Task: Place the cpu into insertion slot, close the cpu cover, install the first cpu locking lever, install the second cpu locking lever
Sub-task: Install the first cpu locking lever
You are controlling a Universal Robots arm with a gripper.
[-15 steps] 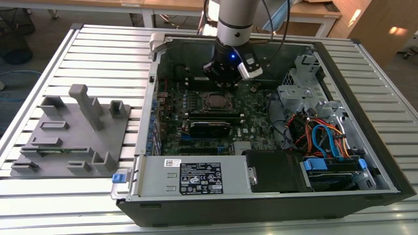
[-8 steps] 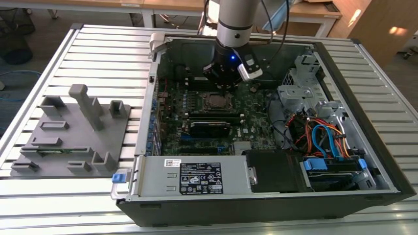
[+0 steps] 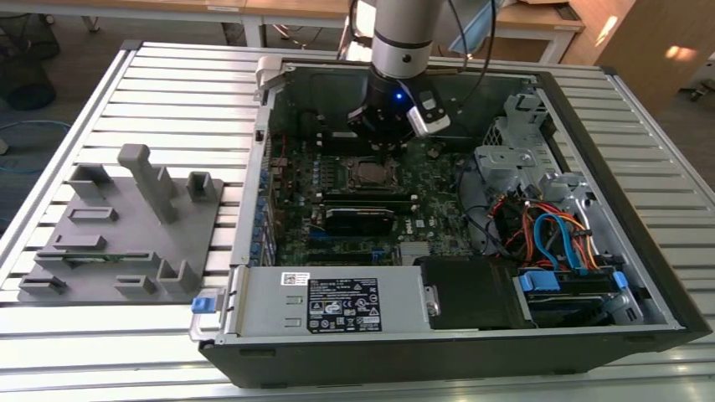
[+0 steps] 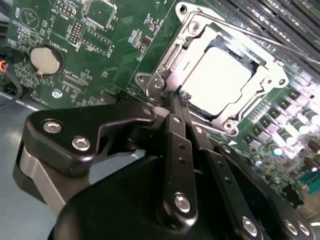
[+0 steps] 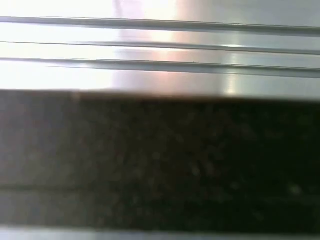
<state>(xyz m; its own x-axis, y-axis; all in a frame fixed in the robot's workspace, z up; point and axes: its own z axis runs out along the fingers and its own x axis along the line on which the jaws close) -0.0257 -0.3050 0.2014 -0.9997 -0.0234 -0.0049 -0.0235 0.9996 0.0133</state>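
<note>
The cpu [image 4: 222,75], a flat silver-grey square, lies in the insertion slot [image 4: 192,31] on the green motherboard. The cpu cover [image 4: 272,85], a thin silver frame, lies flat around the chip. A thin metal locking lever [image 4: 260,37] runs along one side of the socket. My gripper [image 4: 176,100] has its two black fingers pressed together, and their tips touch the socket's corner by a bent metal lever end. In the exterior view the gripper [image 3: 383,142] hangs inside the open computer case just behind the socket [image 3: 370,172].
A coin battery [image 4: 46,59] and long memory slots [image 4: 280,15] flank the socket. The case holds a long black card [image 3: 360,219], a labelled power supply box [image 3: 335,303] and blue and orange cables [image 3: 553,239]. A grey fixture plate [image 3: 123,230] lies at the exterior view's left.
</note>
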